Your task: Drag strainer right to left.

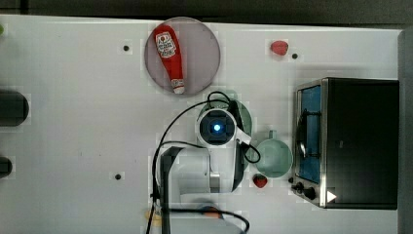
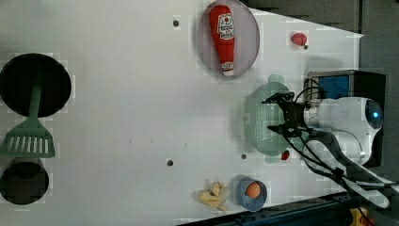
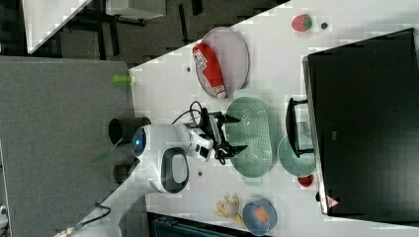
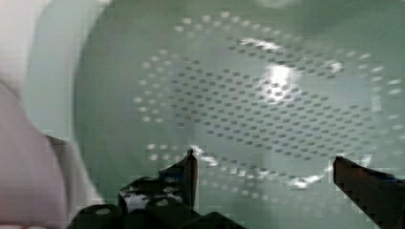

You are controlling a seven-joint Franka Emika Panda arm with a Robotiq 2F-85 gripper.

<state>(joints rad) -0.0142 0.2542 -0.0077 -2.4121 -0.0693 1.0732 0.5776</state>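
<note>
The gripper [image 2: 274, 114] hangs over the strainer [image 2: 260, 118], jaws wide apart, holding nothing. The strainer sits between the plate [image 2: 250, 37] and the mug [image 1: 274, 157], by the oven [image 1: 358, 141]. I think it should go down, hook the wall, then pull slowly. The strainer is empty. The plate holds a ketchup bottle [image 2: 224, 36]. A blue bowl [image 2: 251, 194] holds something orange.

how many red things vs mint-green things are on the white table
Red: 3 (plastic ketchup bottle, round strawberry-like piece, small round red piece)
Mint-green: 2 (oval perforated plastic strainer, round mug with a handle)
Total: 5
</note>
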